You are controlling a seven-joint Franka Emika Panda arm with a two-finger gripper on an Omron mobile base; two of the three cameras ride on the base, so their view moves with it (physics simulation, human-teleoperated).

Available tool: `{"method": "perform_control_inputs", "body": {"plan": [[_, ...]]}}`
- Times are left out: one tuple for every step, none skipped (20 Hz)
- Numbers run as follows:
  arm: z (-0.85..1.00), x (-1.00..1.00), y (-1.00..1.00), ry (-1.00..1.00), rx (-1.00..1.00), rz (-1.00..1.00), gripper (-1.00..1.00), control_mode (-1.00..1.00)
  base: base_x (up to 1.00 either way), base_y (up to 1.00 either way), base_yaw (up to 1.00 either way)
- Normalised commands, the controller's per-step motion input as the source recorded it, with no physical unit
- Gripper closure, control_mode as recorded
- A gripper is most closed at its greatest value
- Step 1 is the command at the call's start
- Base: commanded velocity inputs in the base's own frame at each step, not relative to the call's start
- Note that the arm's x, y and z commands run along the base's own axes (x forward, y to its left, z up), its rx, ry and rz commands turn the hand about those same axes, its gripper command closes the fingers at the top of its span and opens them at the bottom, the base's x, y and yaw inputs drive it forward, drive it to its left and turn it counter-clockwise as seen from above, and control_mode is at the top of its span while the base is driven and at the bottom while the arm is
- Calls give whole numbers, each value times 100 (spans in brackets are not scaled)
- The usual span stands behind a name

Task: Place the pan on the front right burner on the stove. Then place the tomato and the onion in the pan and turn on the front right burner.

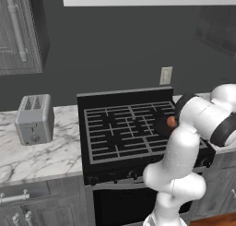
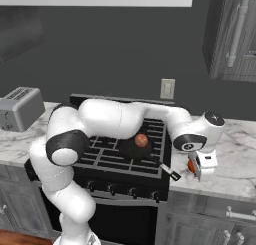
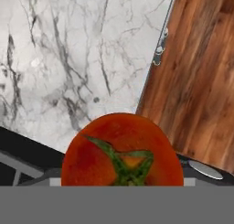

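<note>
- Gripper [image 2: 195,167], right base view: it hangs over the marble counter [image 2: 235,154] just beside the stove [image 2: 125,161], its jaws spread wide around the tomato [image 2: 191,166], which shows as a red patch between them. The spread matches the fruit's width, so this reads as a grip, judged to be the carry toward the pan [image 2: 136,148]. The pan sits on the front right burner [image 2: 131,158], its thin handle [image 2: 170,172] jutting past the stove's right edge, with the onion [image 2: 141,140] already inside.
- Left base view: the arm's elbow covers much of the stove's right side; the onion [image 1: 171,122] peeks out beside it, a dull orange ball resting in the dark pan [image 1: 161,126]. A toaster [image 1: 34,119] stands well apart on the left counter.
- Hand view: the tomato [image 3: 122,154] sits close under the camera, smooth and glossy red-orange, with a green star-shaped calyx facing up. Behind it lie veined marble [image 3: 68,58] and wooden floor [image 3: 201,72].
</note>
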Motion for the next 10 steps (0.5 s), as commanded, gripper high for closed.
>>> {"method": "perform_control_inputs", "body": {"plan": [[39, 0, 76, -15, -14, 0, 100, -100, 0, 0, 0], [39, 0, 71, -15, -15, 0, 100, -100, 0, 0, 0], [41, 0, 74, -15, -15, 0, 100, -100, 0, 0, 0], [41, 0, 73, -14, -15, 0, 100, -100, 0, 0, 0], [42, 0, 70, -12, -15, 0, 100, -100, 0, 0, 0], [40, 0, 71, -10, -14, 0, 100, -100, 0, 0, 0], [41, 0, 71, -9, -14, 0, 100, -100, 0, 0, 0], [39, 0, 71, -8, -14, 0, 100, -100, 0, 0, 0], [39, 0, 69, -5, -13, 0, 100, -100, 0, 0, 0], [41, 0, 72, -4, -13, 0, 100, -100, 0, 0, 0]]}}
